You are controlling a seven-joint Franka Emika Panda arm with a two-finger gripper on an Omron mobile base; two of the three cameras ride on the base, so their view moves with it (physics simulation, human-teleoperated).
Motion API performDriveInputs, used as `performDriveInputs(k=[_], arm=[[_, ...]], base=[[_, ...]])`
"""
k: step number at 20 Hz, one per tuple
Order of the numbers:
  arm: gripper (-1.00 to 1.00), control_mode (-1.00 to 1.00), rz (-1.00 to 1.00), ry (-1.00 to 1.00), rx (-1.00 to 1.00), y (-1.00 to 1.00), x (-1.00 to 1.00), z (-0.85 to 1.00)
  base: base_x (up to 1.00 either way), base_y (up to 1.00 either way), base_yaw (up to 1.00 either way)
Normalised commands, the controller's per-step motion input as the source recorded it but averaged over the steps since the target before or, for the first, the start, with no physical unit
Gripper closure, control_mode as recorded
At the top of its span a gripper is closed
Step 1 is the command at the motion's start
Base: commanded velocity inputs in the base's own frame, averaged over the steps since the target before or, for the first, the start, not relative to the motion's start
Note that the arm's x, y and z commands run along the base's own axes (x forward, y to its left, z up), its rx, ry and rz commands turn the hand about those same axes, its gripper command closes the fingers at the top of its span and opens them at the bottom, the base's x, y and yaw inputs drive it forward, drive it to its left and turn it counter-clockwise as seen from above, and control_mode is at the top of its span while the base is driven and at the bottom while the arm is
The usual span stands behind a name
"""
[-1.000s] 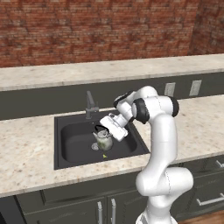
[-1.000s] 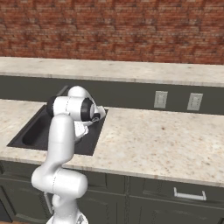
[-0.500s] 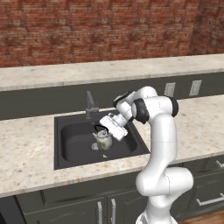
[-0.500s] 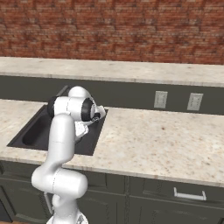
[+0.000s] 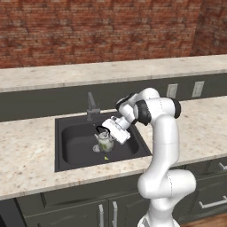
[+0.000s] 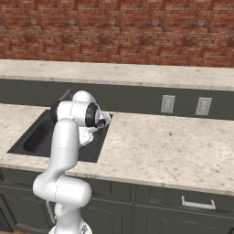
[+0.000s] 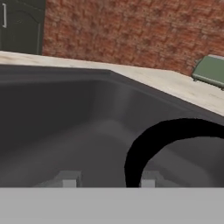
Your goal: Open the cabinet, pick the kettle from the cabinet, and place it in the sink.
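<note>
Kettle (image 5: 105, 141) sits in sink (image 5: 71, 156) as before; gripper (image 5: 106, 134) state unclear.

My white arm covers most of the square matte black sink (image 6: 32, 137) in the right base view. In the hand view, the black arched handle of the small pale silvery-green kettle (image 7: 140, 148) is cut off at the bottom and right edges, its body hidden; whether my hand (image 5: 107, 131) grips it, I cannot tell
</note>
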Motion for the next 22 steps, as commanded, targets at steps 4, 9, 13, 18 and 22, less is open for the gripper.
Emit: performDriveInputs(k=[4,9,13,18,22], arm=[[-1.00,-1.00,0.00,0.00,0.00,-0.19,-0.05,-0.06],[-1.00,-1.00,0.00,0.00,0.00,-0.25,-0.02,0.00],[-1.00,-1.00,0.00,0.00,0.00,-0.24,-0.05,0.00],[-1.00,-1.00,-0.01,0.00,0.00,-0.17,-0.05,0.00],[-1.00,-1.00,-0.05,0.00,0.00,-0.13,0.00,0.00]], base=[[0.00,0.00,0.00],[0.00,0.00,0.00],[0.00,0.00,0.00],[0.00,0.00,0.00],[0.00,0.00,0.00]])
